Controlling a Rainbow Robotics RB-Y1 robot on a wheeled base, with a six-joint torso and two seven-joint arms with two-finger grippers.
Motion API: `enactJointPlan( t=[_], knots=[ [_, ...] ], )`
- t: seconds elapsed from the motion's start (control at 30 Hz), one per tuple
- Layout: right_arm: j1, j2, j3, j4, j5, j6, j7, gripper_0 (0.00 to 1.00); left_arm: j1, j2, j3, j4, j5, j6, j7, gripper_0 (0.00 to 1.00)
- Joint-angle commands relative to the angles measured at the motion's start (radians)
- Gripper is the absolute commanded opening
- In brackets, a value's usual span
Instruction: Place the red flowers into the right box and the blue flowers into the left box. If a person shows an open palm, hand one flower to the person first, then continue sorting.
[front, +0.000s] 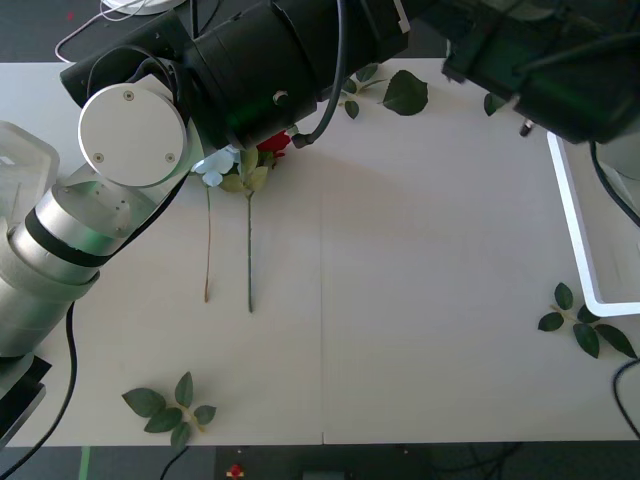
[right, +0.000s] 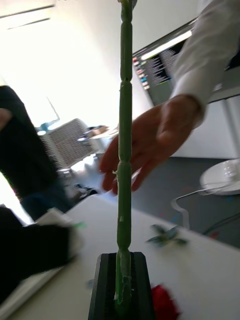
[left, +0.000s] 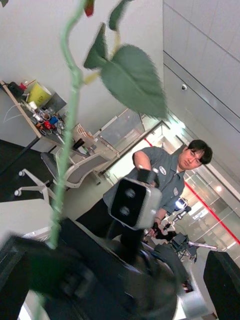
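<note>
My right gripper (right: 123, 272) is shut on a green flower stem (right: 124, 130) and holds it upright; the head is cut off by the frame edge. A person's open hand (right: 155, 137) is spread just behind that stem. My left gripper (left: 50, 250) is raised and open, facing that same leafy stem (left: 67, 125) with a red bit at its tip. A red flower (front: 273, 143) and a pale blue flower (front: 214, 166) lie side by side on the table, partly under my left arm (front: 250, 70). The red flower (right: 162, 302) also lies below my right gripper.
The white right box (front: 578, 235) is at the table's right edge, and the translucent left box (front: 22, 150) at the far left. Loose leaf sprigs (front: 405, 92) (front: 170, 408) (front: 585, 325) lie at the back, front left and right. My right arm (front: 560, 70) is at the back right.
</note>
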Motion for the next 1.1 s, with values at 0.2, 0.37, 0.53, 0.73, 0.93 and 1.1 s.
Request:
enactJointPlan(
  t=[0.2, 0.37, 0.53, 0.73, 0.93, 1.1],
  knots=[
    [-0.167, 0.168, -0.01, 0.127, 0.277, -0.114, 0.05, 0.0, -0.043, -0.022, -0.011, -0.033, 0.008, -0.013, -0.032, 1.0],
    [-0.213, 0.226, -0.011, 0.188, 0.402, -0.157, 0.064, 0.0, -0.043, -0.022, -0.011, -0.033, 0.008, -0.013, -0.032, 1.0],
    [-0.244, 0.263, -0.01, 0.23, 0.501, -0.185, 0.07, 0.0, -0.043, -0.022, -0.011, -0.033, 0.008, -0.013, -0.032, 1.0],
    [-0.285, 0.298, -0.01, 0.286, 0.612, -0.203, 0.078, 0.0, -0.043, -0.022, -0.011, -0.033, 0.008, -0.013, -0.032, 1.0],
    [-0.295, 0.306, 0.013, 0.302, 0.621, -0.235, 0.079, 0.0, -0.043, -0.022, -0.011, -0.033, 0.008, -0.013, -0.032, 1.0],
    [-0.295, 0.306, 0.018, 0.302, 0.606, -0.235, 0.079, 0.0, -0.043, -0.022, -0.011, -0.033, 0.008, -0.013, -0.032, 1.0]
  ],
)
